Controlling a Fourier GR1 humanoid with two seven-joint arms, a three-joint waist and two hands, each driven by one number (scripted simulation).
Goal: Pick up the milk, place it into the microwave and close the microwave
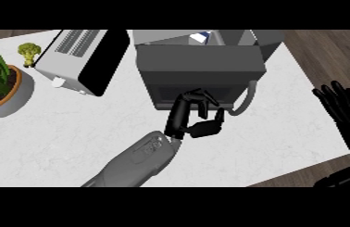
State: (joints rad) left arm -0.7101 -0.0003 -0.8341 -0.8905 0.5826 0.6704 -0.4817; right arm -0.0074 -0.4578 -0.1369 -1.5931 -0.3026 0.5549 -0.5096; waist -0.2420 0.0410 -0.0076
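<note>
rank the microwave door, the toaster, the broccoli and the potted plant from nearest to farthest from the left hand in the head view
1. Microwave door: the left hand is right at its lower edge, mid-counter.
2. Toaster: up and to the hand's left.
3. Broccoli: past the toaster, near the far left corner.
4. Potted plant: at the view's left edge; almost level with the broccoli, so 3 and 4 are too close to call.
</note>
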